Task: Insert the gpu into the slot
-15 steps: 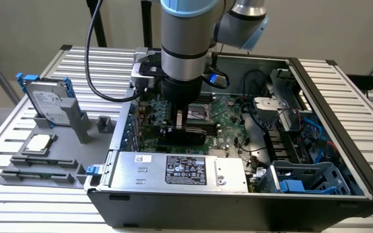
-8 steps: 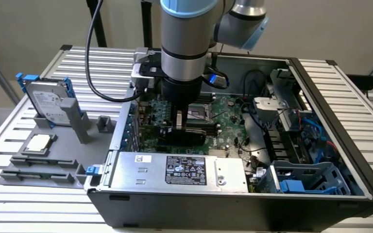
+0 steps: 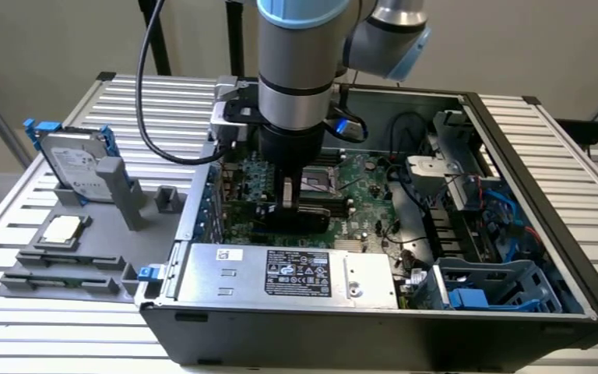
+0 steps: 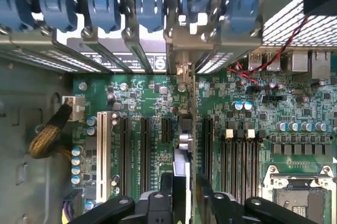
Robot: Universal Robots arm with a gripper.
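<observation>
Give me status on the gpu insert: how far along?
Done: the gpu is picked up and inside the case, edge-on above the motherboard. In hand: the gripper is shut on it, bracket at the rear slot covers, between the black slots. Left: seating. The slot lies hidden under the card, so I cannot tell whether it is pressed in.

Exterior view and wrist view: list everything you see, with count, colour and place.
computer case: one, black, open on table
table: one, silver slatted, under everything
motherboard: one, green, inside case
power supply: one, grey, case's near side
hard drive: one, silver, upright, exterior view's left
processor chip: one, silver, on grey tray, exterior view's left
gpu: one, green-black, upright over motherboard
gripper: one, black, shut on gpu
</observation>
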